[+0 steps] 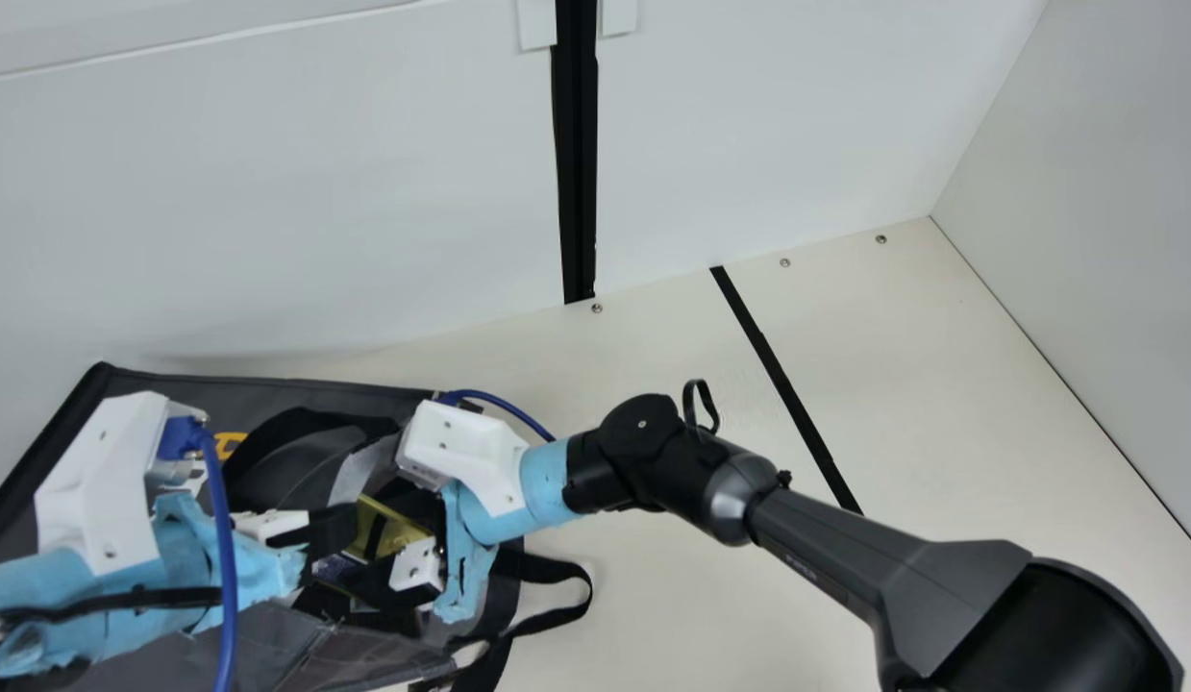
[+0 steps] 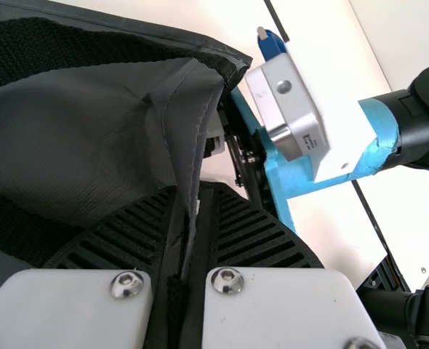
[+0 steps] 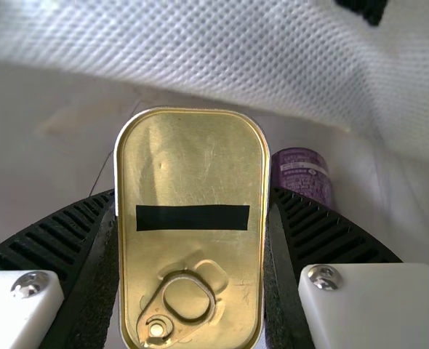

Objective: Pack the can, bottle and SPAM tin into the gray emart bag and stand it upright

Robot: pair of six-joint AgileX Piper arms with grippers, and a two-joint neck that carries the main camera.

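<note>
The left claw (image 1: 334,529) was clamped on the edge of one gray bag (image 1: 172,384). The right claw (image 1: 391,536) was clamped on one SPAM tin (image 3: 193,167); beyond this claw, inside the bag, was one purple container (image 3: 302,173).

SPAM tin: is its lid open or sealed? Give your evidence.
Sealed: the gold lid is unbroken, with its ring pull lying down against it.

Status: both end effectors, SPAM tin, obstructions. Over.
Left end effector pinching edge of gray bag. Right end effector gripping SPAM tin. Purple container beyond, possibly obstructing.
</note>
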